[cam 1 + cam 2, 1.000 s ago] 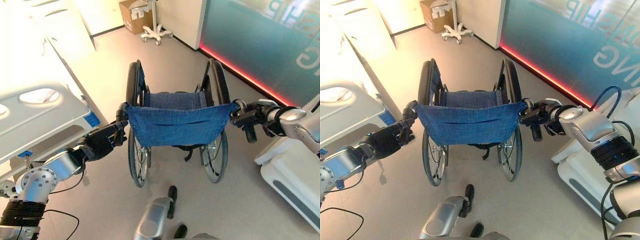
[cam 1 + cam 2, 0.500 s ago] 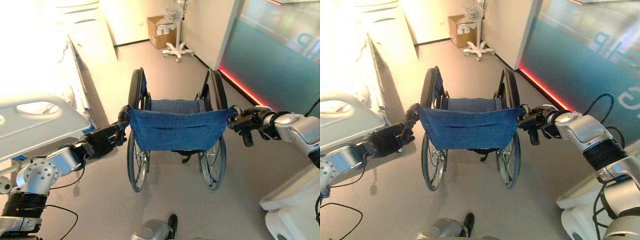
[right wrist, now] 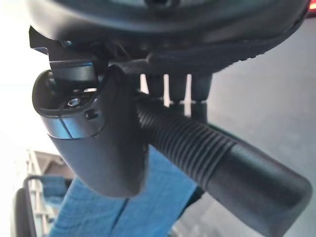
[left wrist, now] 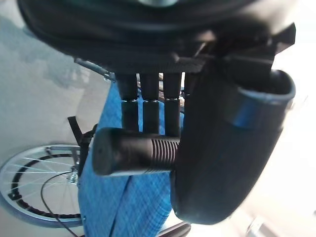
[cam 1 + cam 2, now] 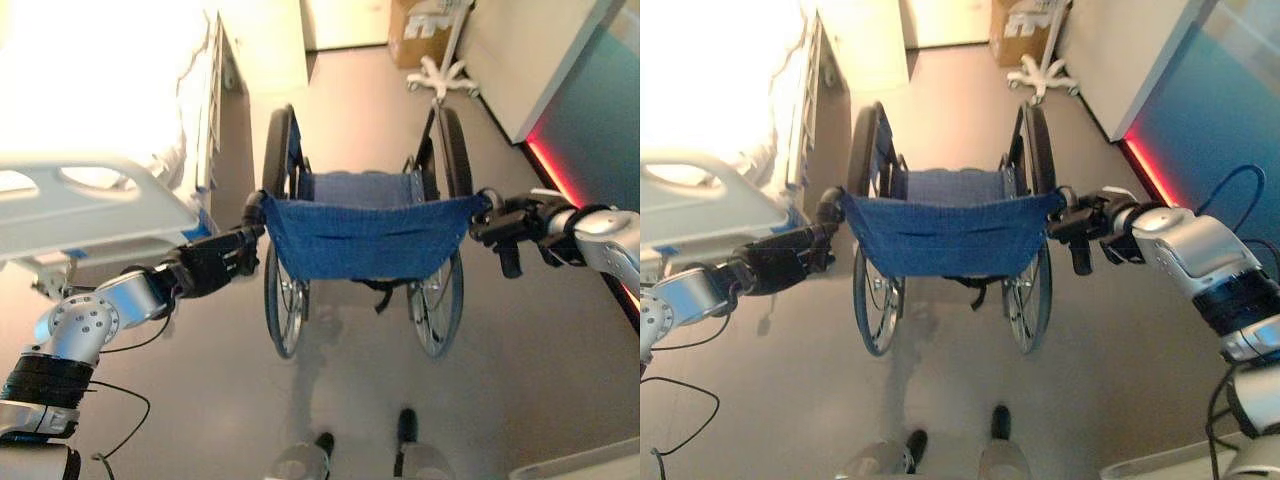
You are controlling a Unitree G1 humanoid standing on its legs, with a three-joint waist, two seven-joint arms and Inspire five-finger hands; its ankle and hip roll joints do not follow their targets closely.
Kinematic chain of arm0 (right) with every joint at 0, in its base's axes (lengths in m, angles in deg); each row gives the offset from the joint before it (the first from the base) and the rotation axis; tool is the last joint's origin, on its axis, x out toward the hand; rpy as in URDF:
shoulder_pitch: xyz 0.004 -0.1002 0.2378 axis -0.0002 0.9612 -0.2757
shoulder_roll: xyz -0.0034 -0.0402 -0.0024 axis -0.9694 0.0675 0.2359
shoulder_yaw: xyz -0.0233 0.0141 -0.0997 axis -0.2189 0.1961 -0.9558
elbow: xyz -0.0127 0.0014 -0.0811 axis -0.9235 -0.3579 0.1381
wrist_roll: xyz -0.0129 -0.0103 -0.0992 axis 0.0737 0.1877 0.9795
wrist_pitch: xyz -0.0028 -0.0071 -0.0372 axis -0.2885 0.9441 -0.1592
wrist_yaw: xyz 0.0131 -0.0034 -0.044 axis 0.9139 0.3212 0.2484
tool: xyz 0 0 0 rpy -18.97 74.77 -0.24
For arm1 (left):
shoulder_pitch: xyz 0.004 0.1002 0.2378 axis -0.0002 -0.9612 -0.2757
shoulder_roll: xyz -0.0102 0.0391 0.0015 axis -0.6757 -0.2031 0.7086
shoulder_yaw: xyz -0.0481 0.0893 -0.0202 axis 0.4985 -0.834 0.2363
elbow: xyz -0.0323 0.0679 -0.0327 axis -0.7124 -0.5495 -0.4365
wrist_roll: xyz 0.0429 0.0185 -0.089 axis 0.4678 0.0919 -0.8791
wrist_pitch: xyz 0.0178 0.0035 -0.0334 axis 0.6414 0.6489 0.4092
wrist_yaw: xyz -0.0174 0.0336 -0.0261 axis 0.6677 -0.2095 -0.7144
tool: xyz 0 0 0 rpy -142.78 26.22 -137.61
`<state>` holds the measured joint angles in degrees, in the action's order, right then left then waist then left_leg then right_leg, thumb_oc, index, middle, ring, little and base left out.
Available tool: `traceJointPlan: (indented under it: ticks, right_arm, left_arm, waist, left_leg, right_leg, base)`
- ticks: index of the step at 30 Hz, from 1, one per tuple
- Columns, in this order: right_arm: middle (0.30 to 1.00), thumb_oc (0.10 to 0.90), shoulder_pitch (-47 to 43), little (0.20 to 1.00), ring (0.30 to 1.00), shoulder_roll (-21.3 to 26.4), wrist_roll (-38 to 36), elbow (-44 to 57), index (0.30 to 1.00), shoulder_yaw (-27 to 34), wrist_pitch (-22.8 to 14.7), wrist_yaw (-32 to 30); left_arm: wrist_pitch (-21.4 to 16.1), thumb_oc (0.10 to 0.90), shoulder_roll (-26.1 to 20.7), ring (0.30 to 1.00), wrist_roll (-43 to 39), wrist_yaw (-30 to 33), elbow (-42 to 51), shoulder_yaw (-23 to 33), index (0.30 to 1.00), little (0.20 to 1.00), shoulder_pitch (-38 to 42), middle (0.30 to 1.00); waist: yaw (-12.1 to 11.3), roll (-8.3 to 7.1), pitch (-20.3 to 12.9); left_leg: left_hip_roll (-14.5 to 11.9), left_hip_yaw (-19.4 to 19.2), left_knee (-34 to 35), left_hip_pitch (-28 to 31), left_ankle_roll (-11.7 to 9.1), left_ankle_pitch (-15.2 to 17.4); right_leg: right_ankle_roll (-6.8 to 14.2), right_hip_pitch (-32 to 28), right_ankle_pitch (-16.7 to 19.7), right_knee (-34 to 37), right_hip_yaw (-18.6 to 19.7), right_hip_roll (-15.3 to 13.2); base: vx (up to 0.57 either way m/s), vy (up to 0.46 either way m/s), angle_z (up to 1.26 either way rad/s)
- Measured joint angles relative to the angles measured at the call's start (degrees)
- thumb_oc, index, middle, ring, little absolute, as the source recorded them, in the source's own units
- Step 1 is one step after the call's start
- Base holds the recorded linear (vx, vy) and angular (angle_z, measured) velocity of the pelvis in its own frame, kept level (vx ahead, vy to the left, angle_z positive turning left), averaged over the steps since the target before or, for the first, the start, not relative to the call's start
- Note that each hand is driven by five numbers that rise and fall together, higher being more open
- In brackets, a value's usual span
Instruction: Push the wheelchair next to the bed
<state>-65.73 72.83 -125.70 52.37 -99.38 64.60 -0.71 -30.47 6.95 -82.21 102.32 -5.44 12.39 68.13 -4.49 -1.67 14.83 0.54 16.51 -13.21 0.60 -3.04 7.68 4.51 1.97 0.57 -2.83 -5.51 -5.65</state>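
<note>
Now both hands closed on push grips, left hand (image 5: 215,268) and right hand (image 5: 515,222) gripping the wheelchair (image 5: 365,238), bed (image 5: 95,195) just left.

A smooth grey-beige floor (image 5: 200,400) is seen carrying everything. A blue-seated, black-wheeled wheelchair (image 5: 365,235) is stood on it, both large wheels touching it. Just left of the wheelchair a white-railed hospital bed (image 5: 110,200) is placed. Beyond the wheelchair, a white wheeled stand base (image 5: 440,78) and a brown cardboard box (image 5: 415,30) are set.
</note>
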Motion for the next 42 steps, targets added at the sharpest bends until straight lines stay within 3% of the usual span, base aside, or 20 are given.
traceJointPlan:
  ticks: [3, 5, 8, 10, 12, 13, 14, 15, 18, 21, 24, 25, 27, 29, 30, 31, 34, 36, 39, 42]
  right_arm:
    - [0.3, 0.4, -0.1, 0.3, 0.3, 0.1, -0.1, 0.0, 0.3, -0.4, 0.0, -0.1]
    - [0.3, 0.4, -0.9, 0.3, 0.3, -0.1, -0.5, -0.1, 0.3, -1.8, 0.0, -0.4]
    - [0.3, 0.4, -1.1, 0.3, 0.3, -1.4, -2.0, -0.4, 0.3, -2.8, 0.0, -1.0]
    - [0.3, 0.4, -1.1, 0.3, 0.3, -2.0, -2.1, -0.4, 0.3, -2.8, 0.0, -1.4]
    - [0.3, 0.4, -1.3, 0.3, 0.3, -2.0, -2.2, -0.3, 0.3, -2.8, 0.0, -1.4]
    - [0.3, 0.4, -1.6, 0.3, 0.3, -1.8, -2.3, -0.3, 0.3, -2.7, 0.1, -1.4]
    - [0.3, 0.4, -1.7, 0.3, 0.3, -1.5, -2.4, -0.3, 0.3, -2.4, 0.1, -1.4]
    - [0.3, 0.4, -1.9, 0.3, 0.3, -1.1, -2.4, -0.2, 0.3, -2.0, 0.4, -1.4]
    - [0.3, 0.4, -1.8, 0.3, 0.3, -0.6, -2.3, -0.2, 0.3, -1.8, 0.9, -1.2]
    - [0.3, 0.4, 0.5, 0.3, 0.3, 0.3, -2.3, 1.4, 0.3, -0.4, 1.1, -1.0]
    - [0.3, 0.4, 4.1, 0.3, 0.3, 0.2, -2.1, 3.7, 0.3, 0.7, 1.4, -0.4]
    - [0.3, 0.4, 4.7, 0.3, 0.3, -0.4, -2.1, 3.6, 0.3, 0.6, 1.6, -0.4]
    - [0.3, 0.4, 4.3, 0.3, 0.3, -1.2, -1.8, 3.4, 0.3, 0.9, 1.7, -0.4]
    - [0.3, 0.4, 3.9, 0.3, 0.3, -2.5, -0.8, 2.8, 0.3, 1.0, 1.7, -0.4]
    - [0.3, 0.4, 3.9, 0.3, 0.3, -2.5, -0.9, 2.6, 0.3, 1.2, 1.7, -0.4]
    - [0.3, 0.4, 4.0, 0.3, 0.3, -2.9, -0.8, 2.6, 0.3, 1.3, 1.7, -0.5]
    - [0.3, 0.4, 4.1, 0.3, 0.3, -3.0, -0.3, 2.6, 0.3, 2.2, 1.6, -0.5]
    - [0.3, 0.4, 4.1, 0.3, 0.3, -3.1, 0.1, 2.6, 0.3, 3.4, 1.6, -0.5]
    - [0.3, 0.4, 4.4, 0.3, 0.3, -3.4, 0.4, 2.6, 0.3, 3.9, 1.6, -0.5]
    - [0.3, 0.4, 6.1, 0.3, 0.3, -3.1, 0.4, 3.6, 0.3, 5.4, 1.4, -0.4]
  left_arm:
    - [0.1, 0.4, -0.1, 0.3, -0.5, 0.3, 1.1, 0.6, 0.3, 0.3, -1.4, 0.3]
    - [0.1, 0.4, -0.1, 0.3, -0.5, 0.3, 1.9, 2.0, 0.3, 0.3, -3.1, 0.3]
    - [0.2, 0.4, -0.1, 0.3, -0.7, 0.2, 2.8, 4.6, 0.3, 0.3, -6.4, 0.3]
    - [0.2, 0.4, -0.4, 0.3, -0.6, -0.1, 3.1, 5.5, 0.3, 0.3, -7.1, 0.3]
    - [0.3, 0.4, -0.5, 0.3, -0.5, -0.1, 4.1, 6.8, 0.3, 0.3, -7.8, 0.3]
    - [0.3, 0.4, -0.6, 0.3, -0.5, -0.3, 4.8, 7.5, 0.3, 0.3, -7.8, 0.3]
    - [0.2, 0.4, -0.7, 0.3, -0.5, -0.3, 5.3, 7.7, 0.3, 0.3, -7.8, 0.3]
    - [0.2, 0.4, -0.6, 0.3, -0.5, -0.3, 5.9, 7.8, 0.3, 0.3, -8.0, 0.3]
    - [0.4, 0.4, -0.4, 0.3, -0.7, -0.4, 6.4, 7.9, 0.3, 0.3, -8.2, 0.3]
    - [0.0, 0.4, -0.4, 0.3, -0.2, -2.0, 7.5, 8.3, 0.3, 0.3, -9.9, 0.3]
    - [0.1, 0.4, -0.5, 0.3, 1.0, -3.0, 8.9, 9.8, 0.3, 0.3, -14.1, 0.3]
    - [0.4, 0.4, -0.7, 0.3, 2.0, -3.0, 8.9, 9.8, 0.3, 0.3, -14.3, 0.3]
    - [0.4, 0.4, -0.7, 0.3, 3.4, -3.0, 8.5, 10.0, 0.3, 0.3, -13.6, 0.3]
    - [0.9, 0.4, -1.7, 0.3, 4.2, -2.8, 7.7, 9.5, 0.3, 0.3, -12.2, 0.3]
    - [1.4, 0.4, -1.8, 0.3, 4.2, -3.4, 6.7, 9.4, 0.3, 0.3, -11.4, 0.3]
    - [1.9, 0.4, -1.9, 0.3, 4.4, -4.0, 5.7, 9.1, 0.3, 0.3, -10.6, 0.3]
    - [2.0, 0.4, -2.3, 0.3, 5.9, -4.3, 5.1, 8.1, 0.3, 0.3, -9.0, 0.3]
    - [2.6, 0.4, -2.6, 0.3, 6.0, -4.7, 3.6, 7.1, 0.3, 0.3, -6.8, 0.3]
    - [3.9, 0.4, -3.5, 0.3, 6.3, -5.0, 3.4, 6.7, 0.3, 0.3, -6.1, 0.3]
    - [4.1, 0.4, -5.1, 0.3, 5.2, -5.8, 3.5, 5.9, 0.3, 0.3, -6.1, 0.3]
  waist:
    - [-1.9, -0.06, 0.3]
    - [-3.0, -0.43, 0.5]
    - [-4.2, -1.16, 0.9]
    - [-4.4, -2.45, 1.6]
    - [-4.7, -3.12, 2.0]
    - [-5.1, -4.12, 2.6]
    - [-5.6, -4.51, 2.7]
    - [-6.1, -4.1, 2.9]
    - [-6.2, -2.27, 3.8]
    - [-7.4, -0.35, 3.7]
    - [-10.3, 0.72, -0.3]
    - [-10.8, -0.6, -1.2]
    - [-11.2, -2.26, -1.6]
    - [-10.7, -1.97, -1.7]
    - [-10.6, -2.27, -1.6]
    - [-10.4, -2.42, -1.7]
    - [-10.1, -3.08, -1.7]
    - [-10.0, -3.59, -1.6]
    - [-9.3, -2.78, -1.1]
    - [-7.3, -1.95, -0.6]
  left_leg:
    - [-2.6, -1.6, -1.8, 0.1, -1.9, -1.2]
    - [-3.3, -2.4, -6.4, -1.7, -2.5, -1.5]
    - [-4.2, -3.1, -17.9, -6.0, -5.7, -4.8]
    - [-2.8, -3.6, -26.8, -10.1, -4.1, -8.7]
    - [-1.4, -5.4, -34.1, -14.8, -2.9, -7.7]
    - [1.1, -6.3, -34.4, -17.3, -0.1, -5.8]
    - [4.0, -7.3, -31.0, -18.7, 0.9, -4.2]
    - [5.1, -9.6, -24.5, -19.0, 0.9, -4.2]
    - [4.3, -17.7, -10.4, -19.2, -0.2, -5.3]
    - [3.6, -18.1, 0.4, -20.2, -2.6, -6.9]
    - [2.8, -15.9, 1.0, -20.8, -2.4, -6.8]
    - [4.2, -16.1, 0.0, -20.3, -0.4, -8.3]
    - [6.0, -18.2, -0.4, -19.2, 1.2, -9.3]
    - [6.0, -19.0, 1.8, -16.4, 6.4, -12.9]
    - [6.5, -19.8, 1.7, -15.3, 8.3, -12.7]
    - [6.6, -20.7, 2.9, -13.9, 9.0, -12.3]
    - [8.1, -22.0, 3.1, -11.4, 12.3, -10.3]
    - [9.3, -21.5, 2.3, -10.5, 13.3, -8.8]
    - [9.6, -19.3, 6.4, -5.2, 13.8, -8.3]
    - [9.5, -15.3, 9.5, -1.3, 13.9, -8.3]
  right_leg:
    - [-2.2, -1.7, -1.6, -0.2, -0.4, 2.9]
    - [-2.6, -2.6, -1.8, -0.2, -0.8, 4.2]
    - [-3.4, -4.8, -2.2, -0.6, -1.5, 6.4]
    - [-6.9, -5.7, -4.0, -1.8, -1.9, 6.4]
    - [-8.6, -6.8, -5.3, -1.5, -0.7, 6.8]
    - [-9.7, -7.1, -6.1, -1.3, 0.5, 6.5]
    - [-9.7, -7.2, -6.9, -0.9, 2.0, 6.3]
    - [-7.8, -8.3, -8.1, 0.1, 2.7, 6.4]
    - [-8.2, -12.7, -10.2, 1.7, 0.0, 7.8]
    - [-8.4, -16.5, -13.2, 1.6, 1.1, 9.5]
    - [-7.9, -19.5, -17.8, 1.1, 4.2, 9.5]
    - [-6.8, -21.0, -19.5, 0.8, 4.2, 8.0]
    - [-3.9, -21.1, -20.5, -2.5, 4.1, 5.6]
    - [-2.3, -19.7, -20.5, -9.6, 1.7, 5.4]
    - [-1.2, -18.9, -19.9, -12.6, 1.7, 4.8]
    - [2.7, -16.3, -19.7, -20.5, 2.1, 4.2]
    - [8.8, -11.2, -15.9, -34.4, 4.1, 3.7]
    - [11.1, -8.0, -13.0, -41.4, 5.6, 4.5]
    - [7.0, -4.9, -15.3, -42.2, 5.5, 5.7]
    - [1.3, -1.5, -18.9, -35.3, 4.9, 5.0]
  base:
    - [0.21, -0.351, 0.27]
    - [0.2, -0.356, 0.09]
    - [0.19, -0.299, 0.09]
    - [0.24, -0.202, 0.22]
    - [0.24, -0.095, 0.21]
    - [0.29, -0.068, 0.16]
    - [0.4, -0.092, 0.05]
    - [0.38, -0.061, -0.04]
    - [0.42, -0.024, 0.06]
    - [0.42, -0.004, -0.17]
    - [0.42, 0.03, -0.62]
    - [0.4, 0.056, -0.42]
    - [0.35, 0.064, -0.2]
    - [0.43, 0.105, 0.03]
    - [0.44, 0.108, 0.08]
    - [0.25, 0.055, 0.12]
    - [0.29, 0.044, 0.12]
    - [0.32, 0.022, 0.11]
    - [0.28, 0.027, 0.14]
    - [0.25, -0.001, 0.39]
